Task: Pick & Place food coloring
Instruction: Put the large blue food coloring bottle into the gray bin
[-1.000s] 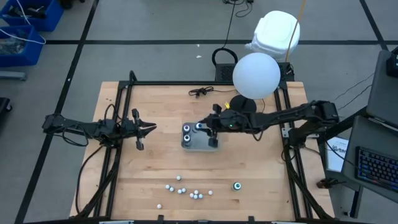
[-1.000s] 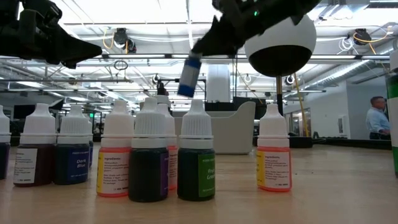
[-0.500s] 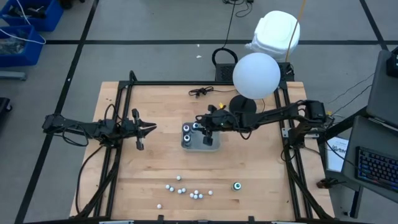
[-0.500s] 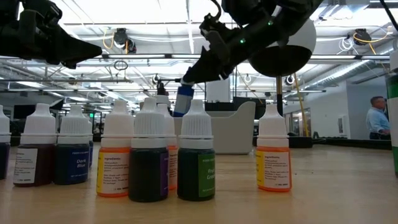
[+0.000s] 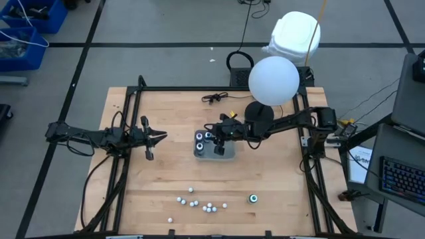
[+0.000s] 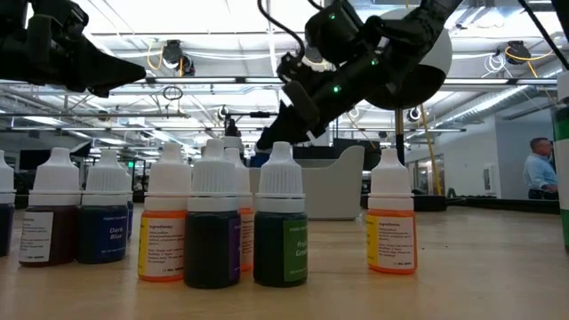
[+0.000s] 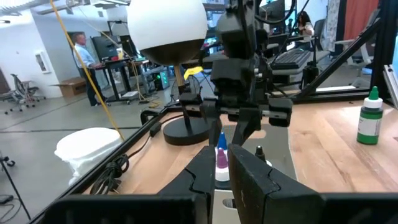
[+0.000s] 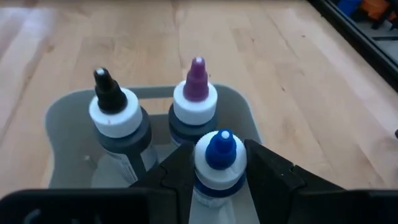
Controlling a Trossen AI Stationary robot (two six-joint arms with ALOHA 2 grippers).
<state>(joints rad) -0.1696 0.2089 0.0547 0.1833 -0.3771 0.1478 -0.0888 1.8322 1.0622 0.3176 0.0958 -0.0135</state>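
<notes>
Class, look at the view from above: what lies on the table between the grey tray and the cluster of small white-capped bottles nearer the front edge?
Nothing. In the high view, the stretch of table between the grey tray and the small white-capped bottles is bare wood.

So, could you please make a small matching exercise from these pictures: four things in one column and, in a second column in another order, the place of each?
Things:
1. blue-tipped bottle
2. purple-tipped bottle
3. left gripper
4. teal-topped bottle

Places:
A. alone on the wood, near the table's front right
B. between the fingers of the right gripper, over the grey tray
C. over bare wood, left of the tray
D. standing in the tray beside the black-tipped bottle

Pairs: 1-B, 2-D, 3-C, 4-A
</notes>
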